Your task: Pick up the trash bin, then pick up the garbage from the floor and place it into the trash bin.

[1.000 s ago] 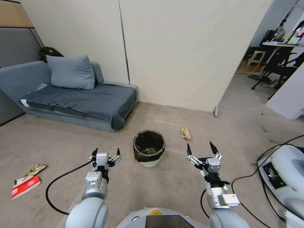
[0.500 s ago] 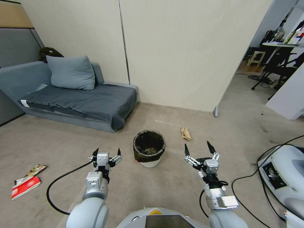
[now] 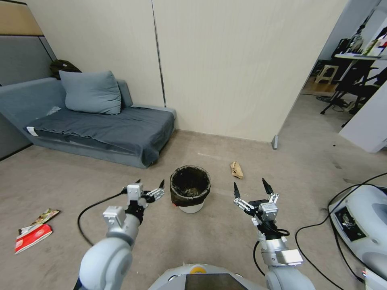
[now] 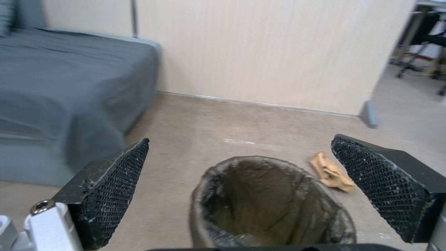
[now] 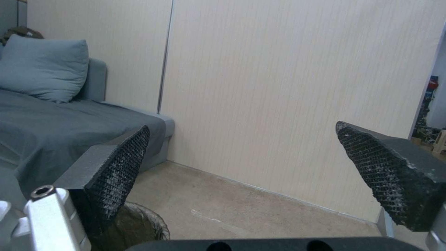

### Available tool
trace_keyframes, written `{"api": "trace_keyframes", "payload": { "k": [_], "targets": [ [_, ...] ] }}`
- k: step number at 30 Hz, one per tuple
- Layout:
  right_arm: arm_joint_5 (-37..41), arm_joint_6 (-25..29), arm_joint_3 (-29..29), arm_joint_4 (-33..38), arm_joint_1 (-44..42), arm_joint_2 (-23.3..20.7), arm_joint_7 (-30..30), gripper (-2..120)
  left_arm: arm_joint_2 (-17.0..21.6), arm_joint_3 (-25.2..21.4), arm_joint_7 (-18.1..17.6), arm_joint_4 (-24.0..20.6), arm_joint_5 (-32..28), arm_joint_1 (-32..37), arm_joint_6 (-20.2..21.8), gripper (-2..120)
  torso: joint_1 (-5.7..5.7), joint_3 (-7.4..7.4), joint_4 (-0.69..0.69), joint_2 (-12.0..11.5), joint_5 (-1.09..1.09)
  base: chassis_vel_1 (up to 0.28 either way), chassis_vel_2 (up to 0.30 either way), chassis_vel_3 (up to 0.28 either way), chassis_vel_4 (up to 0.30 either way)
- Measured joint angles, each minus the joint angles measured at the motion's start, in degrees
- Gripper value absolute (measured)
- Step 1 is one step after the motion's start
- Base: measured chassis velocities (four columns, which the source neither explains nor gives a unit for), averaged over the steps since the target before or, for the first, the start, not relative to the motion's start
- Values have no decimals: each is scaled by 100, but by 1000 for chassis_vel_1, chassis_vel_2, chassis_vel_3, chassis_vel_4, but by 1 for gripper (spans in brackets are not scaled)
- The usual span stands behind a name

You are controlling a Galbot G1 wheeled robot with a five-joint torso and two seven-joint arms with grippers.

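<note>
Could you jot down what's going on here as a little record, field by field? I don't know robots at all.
Place: carpeted floor beside a grey sofa
Trash bin: trash bin stands upright on the floor, black bag over its rim, not held
Left gripper: left gripper open, close beside the bin, pointed at it
Right gripper: right gripper open, raised on the bin's other side, holding nothing
Garbage: brown paper scrap beyond the bin; red-and-white packets far off on the robot's left
Picked up so far: nothing
</note>
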Motion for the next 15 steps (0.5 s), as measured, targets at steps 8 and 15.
{"api": "trace_keyframes", "payload": {
  "k": [8, 15],
  "targets": [
    [-217, -12, 14, -29, -2, 0, -24, 100, 146, 315, 124, 719, -359, -743, -91, 100, 0, 0, 0, 0, 1, 0, 0, 0, 0],
    [-295, -18, 21, -41, -8, 0, -33, 100, -39, 743, -52, 1533, -418, -1283, 19, 100, 0, 0, 0, 0, 0, 0, 0, 0, 0]
  ]
}}
